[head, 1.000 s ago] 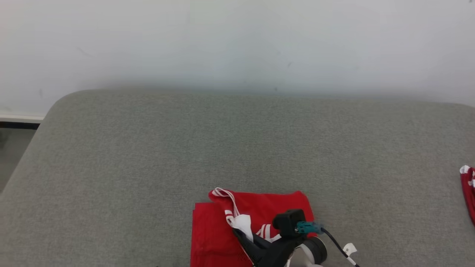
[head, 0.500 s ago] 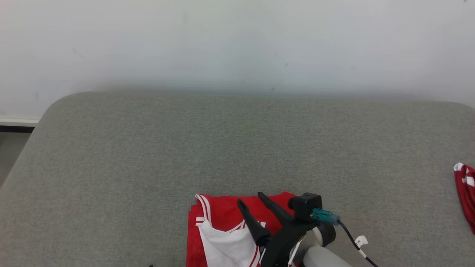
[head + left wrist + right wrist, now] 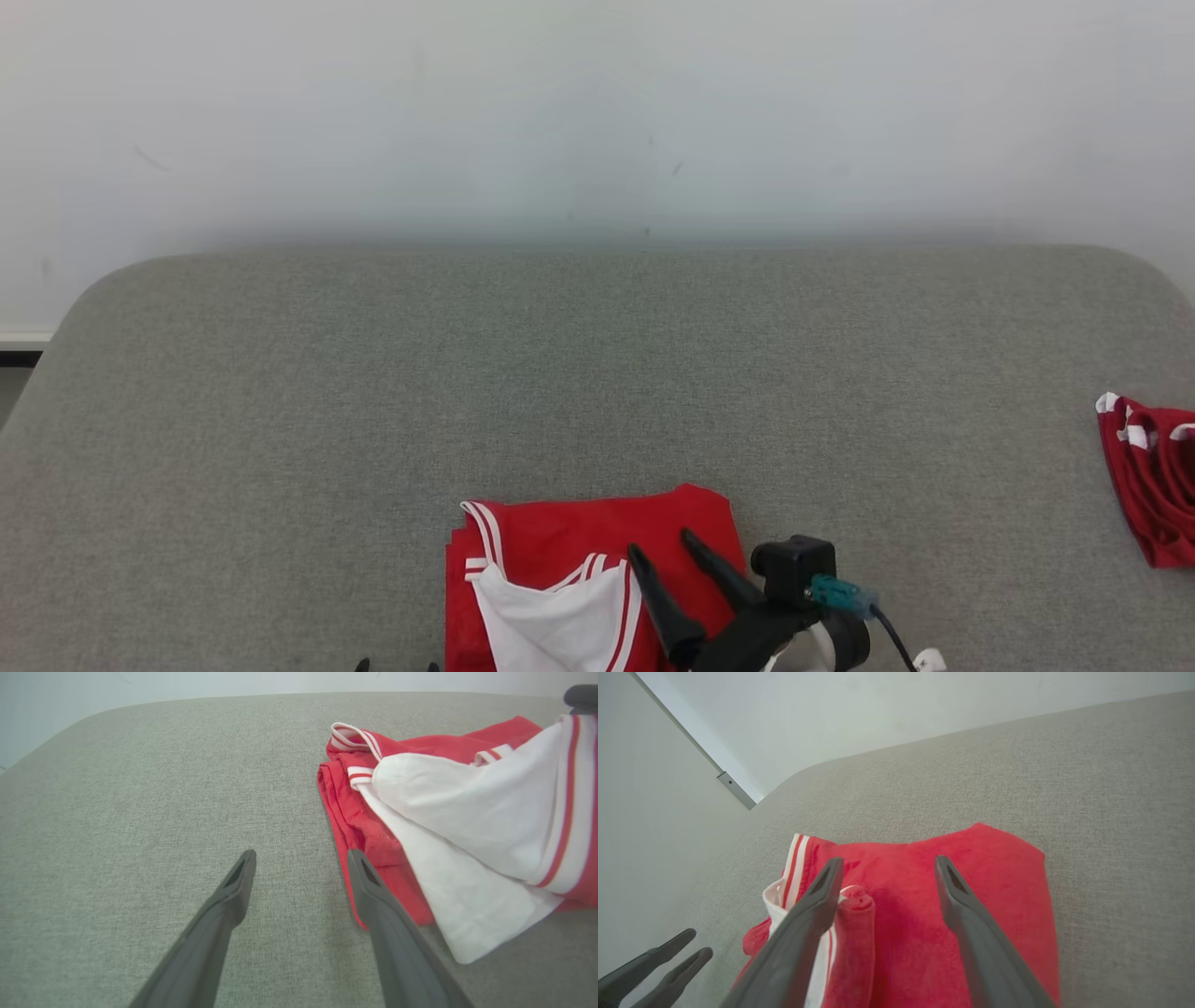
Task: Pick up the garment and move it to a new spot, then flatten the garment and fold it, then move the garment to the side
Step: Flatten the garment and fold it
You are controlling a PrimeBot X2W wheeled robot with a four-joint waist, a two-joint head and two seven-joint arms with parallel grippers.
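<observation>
The garment (image 3: 560, 532), a red jersey with white trim and a white panel folded over it, lies folded on the grey cushion (image 3: 597, 373) at the near middle edge. My right gripper (image 3: 663, 543) hovers over the jersey's right half, open and holding nothing. The right wrist view has that gripper (image 3: 888, 862) spread above the red cloth (image 3: 994, 882). Just left of the jersey, my left gripper (image 3: 301, 856) is open over bare cushion, its right finger beside the red edge (image 3: 467, 798). Its tips (image 3: 395, 665) peek in at the bottom edge.
A second red and white garment (image 3: 1148, 476) lies bunched at the cushion's far right edge. A pale wall (image 3: 597, 112) rises behind the cushion. The cushion's rounded left corner (image 3: 84, 289) drops to the floor. Bare cushion stretches beyond and to both sides of the jersey.
My right gripper let go of the white part it held a second ago, and that panel now lies loosely folded. The gripper has drawn back toward me. The camera has shifted.
</observation>
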